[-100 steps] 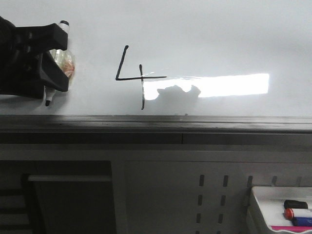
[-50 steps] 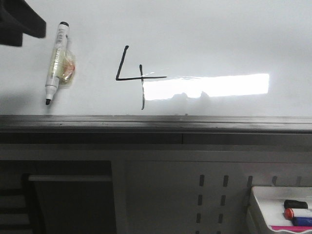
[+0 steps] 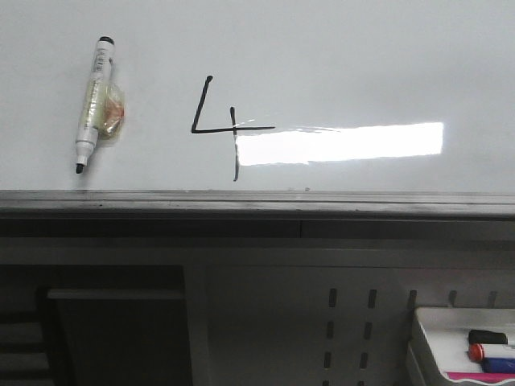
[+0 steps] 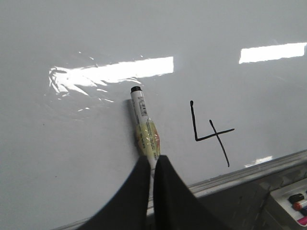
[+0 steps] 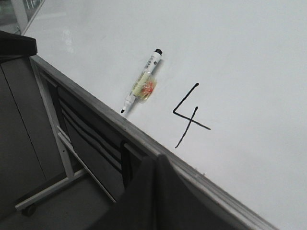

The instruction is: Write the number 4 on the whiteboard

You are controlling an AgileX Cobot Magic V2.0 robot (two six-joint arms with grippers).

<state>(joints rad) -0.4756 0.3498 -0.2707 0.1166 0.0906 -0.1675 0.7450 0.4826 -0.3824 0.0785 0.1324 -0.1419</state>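
The number 4 is drawn in thin black line on the whiteboard, left of a bright glare strip. It also shows in the left wrist view and the right wrist view. A white marker with a yellowish wrap rests on the board to the left of the 4, tip toward the ledge. My left gripper is shut and empty, drawn back from the marker. My right gripper is shut and empty over the board's ledge. Neither gripper shows in the front view.
A dark grey ledge runs along the board's lower edge. A small white tray with several markers sits low at the right. A dark frame with rails and slotted panels stands under the board.
My left gripper, which was round the marker at the left, has let it go and withdrawn out of the front view. The marker stays on the board. The shadow in the glare is gone.
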